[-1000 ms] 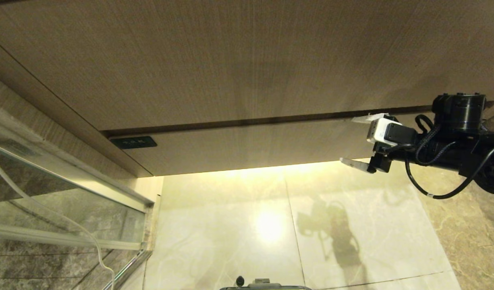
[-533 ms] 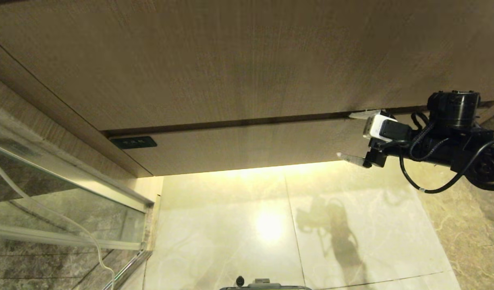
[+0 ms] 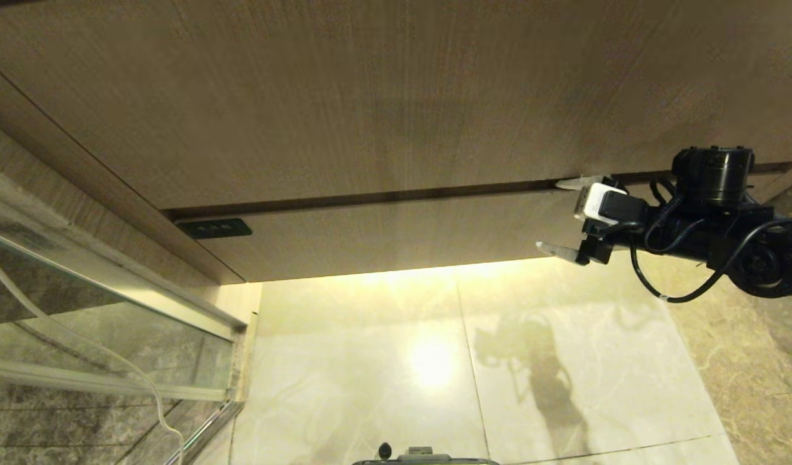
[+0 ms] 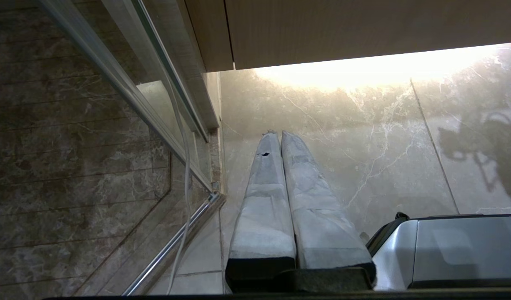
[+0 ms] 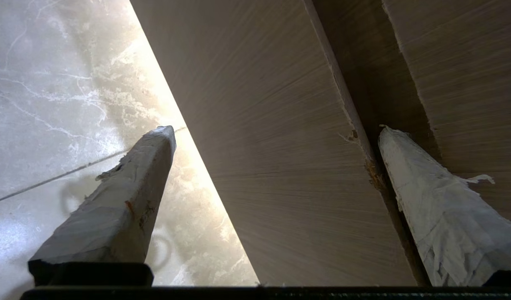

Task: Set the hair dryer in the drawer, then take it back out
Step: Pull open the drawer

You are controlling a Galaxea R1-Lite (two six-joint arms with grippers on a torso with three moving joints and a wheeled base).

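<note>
Now the right gripper (image 3: 559,216) has edged left along the shut drawer (image 3: 396,236), jaws spread wide astride its front and empty, apparently to pull it open.

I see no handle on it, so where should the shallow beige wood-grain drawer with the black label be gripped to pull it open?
Grip the shallow beige wood-grain drawer by its front panel's top edge, from the front: the dark gap above admits a finger. The open right end effector already straddles that panel near its right end, one finger at the gap, the other below the bottom edge.
</note>
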